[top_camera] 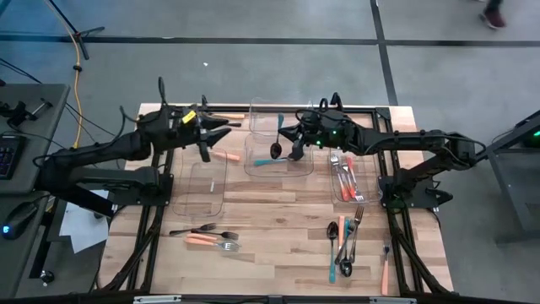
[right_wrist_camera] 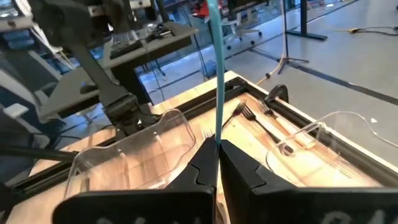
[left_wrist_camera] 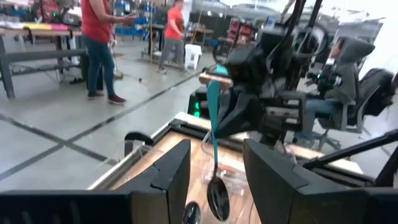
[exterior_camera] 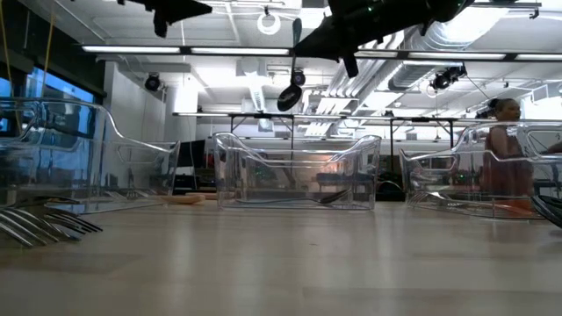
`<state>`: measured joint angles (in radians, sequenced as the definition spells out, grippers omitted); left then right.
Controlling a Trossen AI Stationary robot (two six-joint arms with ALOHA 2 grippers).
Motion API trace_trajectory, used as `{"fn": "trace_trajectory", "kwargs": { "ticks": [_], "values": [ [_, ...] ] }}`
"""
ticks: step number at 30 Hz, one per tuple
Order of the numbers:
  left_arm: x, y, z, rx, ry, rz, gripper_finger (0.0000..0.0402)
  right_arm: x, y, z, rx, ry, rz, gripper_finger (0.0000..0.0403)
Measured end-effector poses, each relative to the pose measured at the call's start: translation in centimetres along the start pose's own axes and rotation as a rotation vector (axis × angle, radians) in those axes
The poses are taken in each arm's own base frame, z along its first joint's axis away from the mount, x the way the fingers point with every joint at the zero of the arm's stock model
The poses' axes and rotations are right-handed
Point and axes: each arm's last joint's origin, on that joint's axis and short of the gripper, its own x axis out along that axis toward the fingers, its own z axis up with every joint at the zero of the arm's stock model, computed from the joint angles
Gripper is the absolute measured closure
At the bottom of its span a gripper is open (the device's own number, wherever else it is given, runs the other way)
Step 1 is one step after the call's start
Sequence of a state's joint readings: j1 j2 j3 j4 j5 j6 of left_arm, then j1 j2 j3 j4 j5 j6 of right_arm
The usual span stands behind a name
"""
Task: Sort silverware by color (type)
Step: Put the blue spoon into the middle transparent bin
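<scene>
Three clear bins (top_camera: pixel 278 143) crowd the table's far middle, and both arms meet above them, the right gripper (top_camera: pixel 287 145) holding a teal spoon (top_camera: pixel 277 145) over the centre bin. Bare wood (top_camera: pixel 278 207) lies open mid-table between the near-left cutlery (top_camera: pixel 207 236) and near-right cutlery (top_camera: pixel 346 241).

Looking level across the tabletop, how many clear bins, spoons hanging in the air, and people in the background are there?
Clear bins: 3
Hanging spoon: 1
People in the background: 1
Total: 5
</scene>
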<state>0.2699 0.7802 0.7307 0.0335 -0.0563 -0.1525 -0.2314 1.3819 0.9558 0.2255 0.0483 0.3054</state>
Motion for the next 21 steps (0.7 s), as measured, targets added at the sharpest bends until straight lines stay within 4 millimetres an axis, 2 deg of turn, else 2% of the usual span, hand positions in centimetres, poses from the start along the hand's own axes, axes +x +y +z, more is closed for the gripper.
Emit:
{"fn": "trace_trajectory", "kwargs": {
  "ticks": [4, 11, 21],
  "values": [
    [-0.4, 0.0, 0.3, 0.019, -0.022, -0.003, 0.0263, 0.4, 0.4, 0.9, -0.052, 0.069, 0.000, 0.0403],
    [-0.4, -0.1, 0.7, 0.021, -0.058, -0.008, 0.0263, 3.2, 0.4, 1.5, -0.245, 0.422, -0.042, 0.0403],
    [-0.4, -0.1, 0.7, 0.023, -0.059, -0.003, 0.0263, 8.9, -0.4, -2.0, -0.376, 0.739, -0.034, 0.0403]
  ]
}}
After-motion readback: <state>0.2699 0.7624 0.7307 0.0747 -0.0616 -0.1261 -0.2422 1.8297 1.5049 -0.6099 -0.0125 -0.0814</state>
